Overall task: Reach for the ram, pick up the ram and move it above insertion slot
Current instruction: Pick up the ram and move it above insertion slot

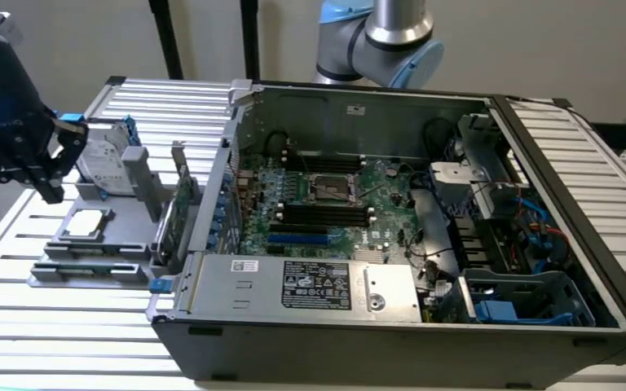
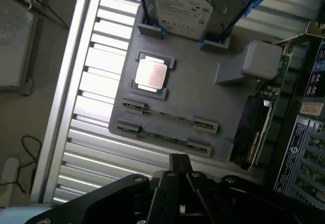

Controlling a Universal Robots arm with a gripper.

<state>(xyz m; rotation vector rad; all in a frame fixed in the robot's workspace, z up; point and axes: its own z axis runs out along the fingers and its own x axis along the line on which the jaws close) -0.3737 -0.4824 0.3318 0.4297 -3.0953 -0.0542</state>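
1. Over the table (image 1: 63,326) edge at the exterior view's left, the end effector (image 1: 50,194) hangs above a gray holder (image 1: 112,232), touching nothing. It is closed.
2. Along the holder's near edge, the ram (image 2: 162,137) stands on its long edge in end clips, with a second stick (image 2: 170,116) just beside it.
3. It looks light, stiff, thin and fragile. The best hold is probably a gentle pinch across the flat faces at mid-length, between the clips.
4. Toward the table's right, the open computer case (image 1: 400,98) sits just beside the holder, with its dark memory slots (image 1: 324,213) bare.
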